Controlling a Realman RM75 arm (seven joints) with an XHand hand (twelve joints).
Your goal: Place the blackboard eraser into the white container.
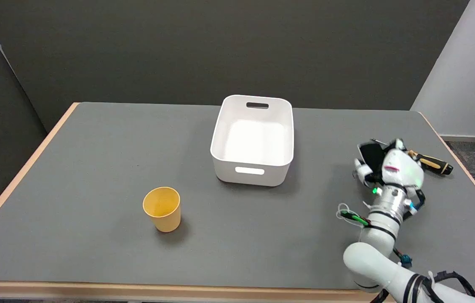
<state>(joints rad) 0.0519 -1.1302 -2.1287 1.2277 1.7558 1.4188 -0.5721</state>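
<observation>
Reaching in from the lower right, low over the grey table (pixel 94 235), with the right hand (pixel 389 168) curled down around a dark block at the far right side. Taking that block for the blackboard eraser (pixel 371 153), mostly hidden under the white palm, only a black corner showing at the upper left of the hand. Looking like a grasp, fingers wrapped close on it, though whether lifted or still resting on the table is not clear.

Lying just behind the hand, a screwdriver (pixel 431 162) with a black and orange handle, touching or nearly so. Risking a snag here: dragging the tool along, or knocking it toward the table's right edge, if fingers catch it on the lift. Risking also a slip, since so little of the eraser shows past the palm.

Standing well apart to the left, the white container (pixel 225 143), open-topped and empty. Leaving bare tabletop between hand and container. Sitting further left and nearer, a yellow cup (pixel 162 210), well off any direct path.
</observation>
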